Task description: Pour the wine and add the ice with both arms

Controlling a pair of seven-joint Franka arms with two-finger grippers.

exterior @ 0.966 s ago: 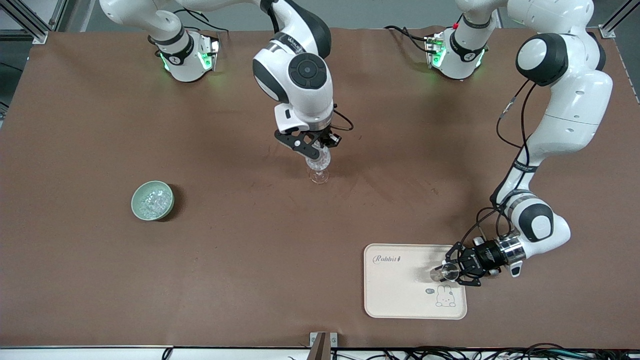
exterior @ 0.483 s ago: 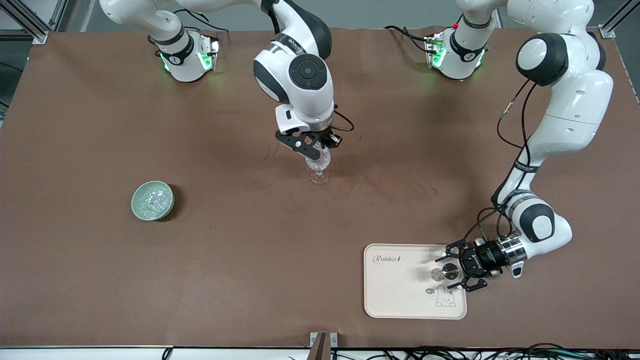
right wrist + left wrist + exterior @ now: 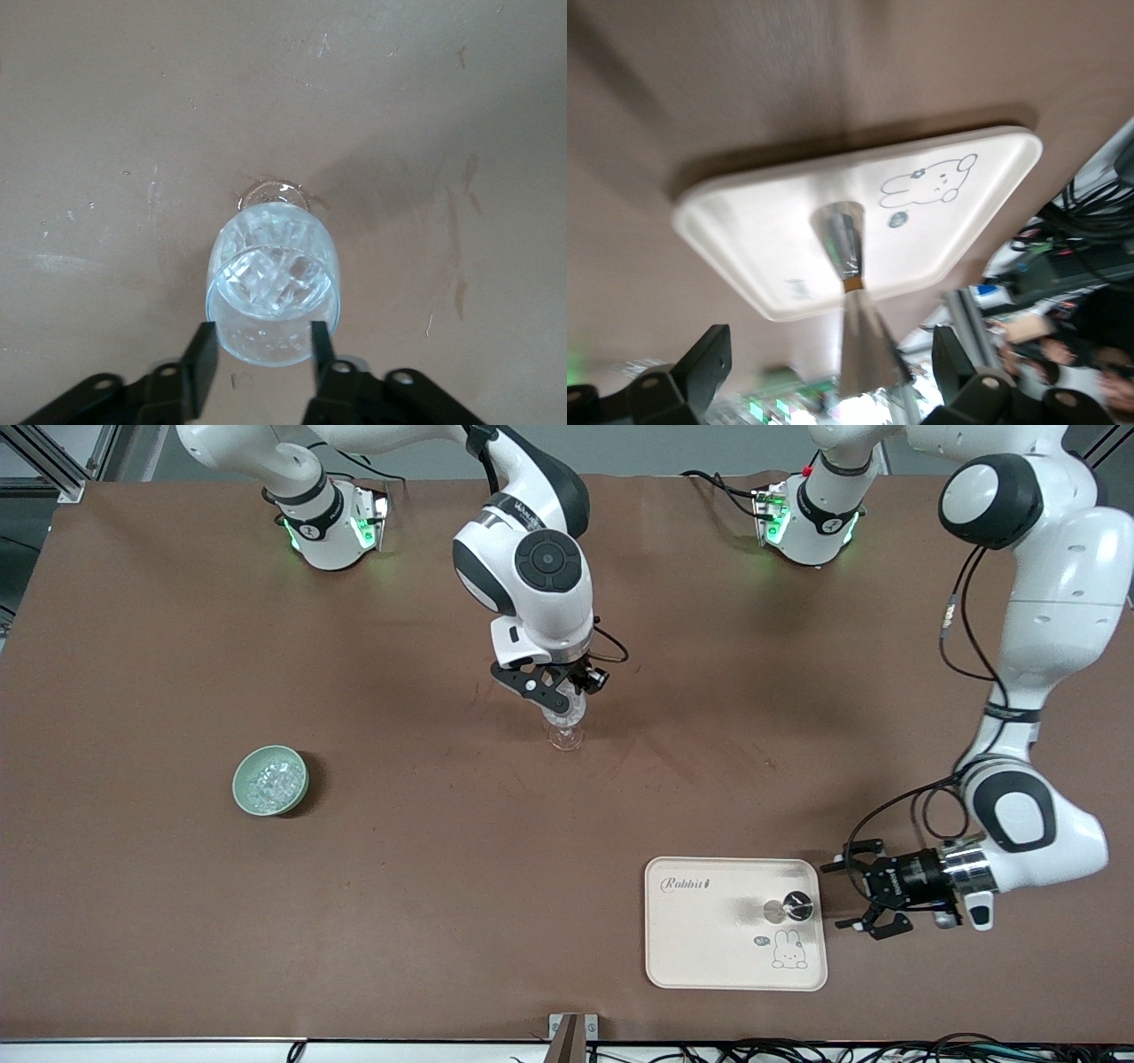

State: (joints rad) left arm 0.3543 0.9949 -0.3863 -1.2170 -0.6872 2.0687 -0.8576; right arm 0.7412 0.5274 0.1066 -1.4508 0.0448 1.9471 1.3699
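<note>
We see the left gripper [image 3: 861, 895] spread wide just off the edge of the white rabbit tray [image 3: 700, 957], grasping nothing; the metal jigger [image 3: 791, 907] stands upright on that tray, apart from the fingers, parked there, we judge, so it cannot tip. Over at mid-table the right gripper [image 3: 560, 695] hangs directly over the stemmed wine glass [image 3: 564, 724], fingers parted just above its rim and holding nothing we can make out. That spot straight above the mouth suits a drop into the glass. Clear ice [image 3: 270, 274] chunks lie in its bowl. We cannot tell any wine in it. More ice fills the green bowl [image 3: 270, 780] toward the right arm's end, well apart from both grippers.
</note>
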